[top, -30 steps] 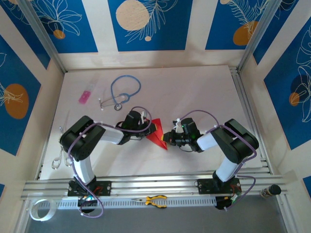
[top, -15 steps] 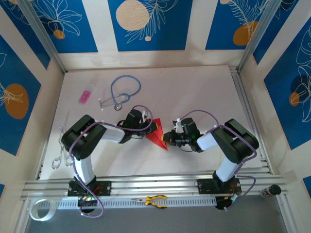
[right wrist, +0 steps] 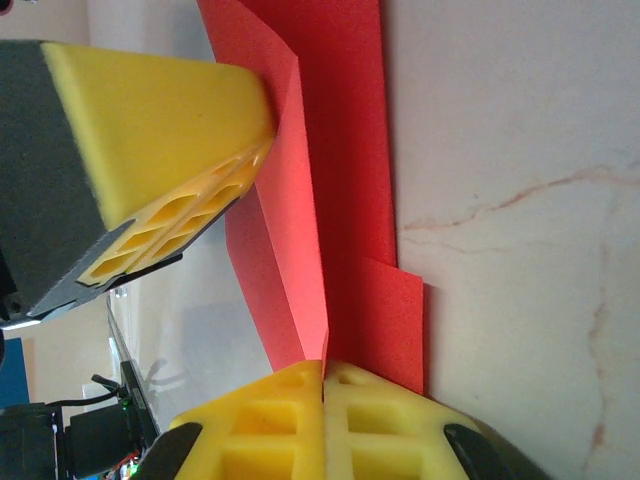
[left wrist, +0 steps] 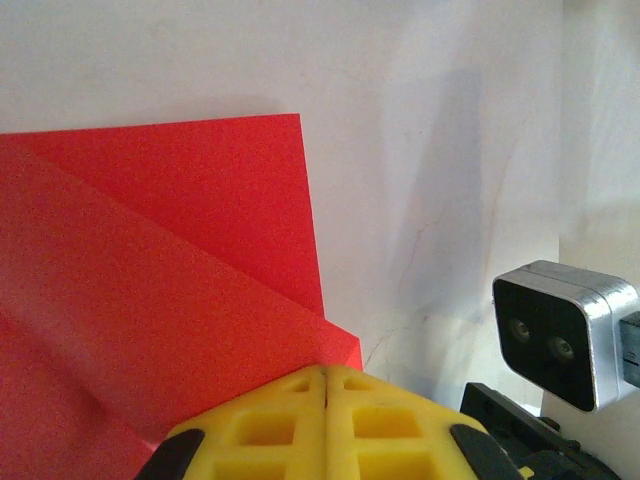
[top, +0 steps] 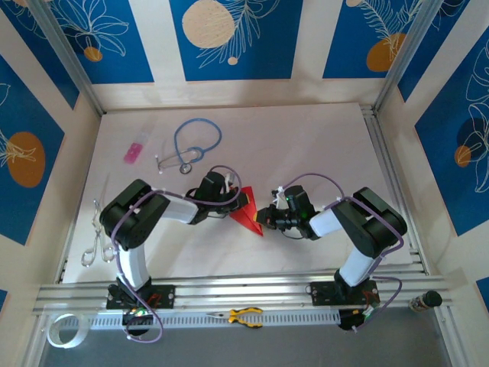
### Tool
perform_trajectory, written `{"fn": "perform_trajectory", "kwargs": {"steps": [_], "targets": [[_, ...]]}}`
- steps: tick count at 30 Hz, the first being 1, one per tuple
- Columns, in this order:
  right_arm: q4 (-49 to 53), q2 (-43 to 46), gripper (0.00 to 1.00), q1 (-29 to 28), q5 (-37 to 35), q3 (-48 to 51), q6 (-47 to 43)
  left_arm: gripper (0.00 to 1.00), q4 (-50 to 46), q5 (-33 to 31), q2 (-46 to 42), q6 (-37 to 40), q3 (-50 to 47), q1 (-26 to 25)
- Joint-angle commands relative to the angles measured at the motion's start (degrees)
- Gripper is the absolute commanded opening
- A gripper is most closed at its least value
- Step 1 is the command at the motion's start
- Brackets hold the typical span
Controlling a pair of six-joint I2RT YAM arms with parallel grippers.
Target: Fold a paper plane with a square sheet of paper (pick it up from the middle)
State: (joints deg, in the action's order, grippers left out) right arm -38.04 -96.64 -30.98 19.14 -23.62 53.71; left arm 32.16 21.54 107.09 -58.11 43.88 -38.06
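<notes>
The half-folded red paper (top: 246, 215) lies on the table (top: 321, 145). Left of it, the left end effector (left wrist: 326, 372) is closed, tips touching its corner. Right of it, the closed right end effector (right wrist: 325, 365) seems to pinch a raised flap. Uneven pulling could tear the paper or skew the crease.

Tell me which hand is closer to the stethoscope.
Left. The left hand is just on the near side of the stethoscope, at the left edge of the red paper; the right hand lies across the paper, on its right side, farther away.
</notes>
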Motion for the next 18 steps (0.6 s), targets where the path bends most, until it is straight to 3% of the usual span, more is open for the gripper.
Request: {"fn": "perform_trajectory", "kwargs": {"steps": [1, 18], "targets": [[5.43, -0.83, 0.0, 0.3, -0.59, 0.44, 0.08, 0.07, -0.39, 1.39, 1.24, 1.04, 1.38, -0.52], [6.56, -0.69, 0.0, 0.3, -0.68, 0.03, -0.02, 0.07, -2.84, 2.06, 3.44, 1.51, 2.35, -0.53]]}}
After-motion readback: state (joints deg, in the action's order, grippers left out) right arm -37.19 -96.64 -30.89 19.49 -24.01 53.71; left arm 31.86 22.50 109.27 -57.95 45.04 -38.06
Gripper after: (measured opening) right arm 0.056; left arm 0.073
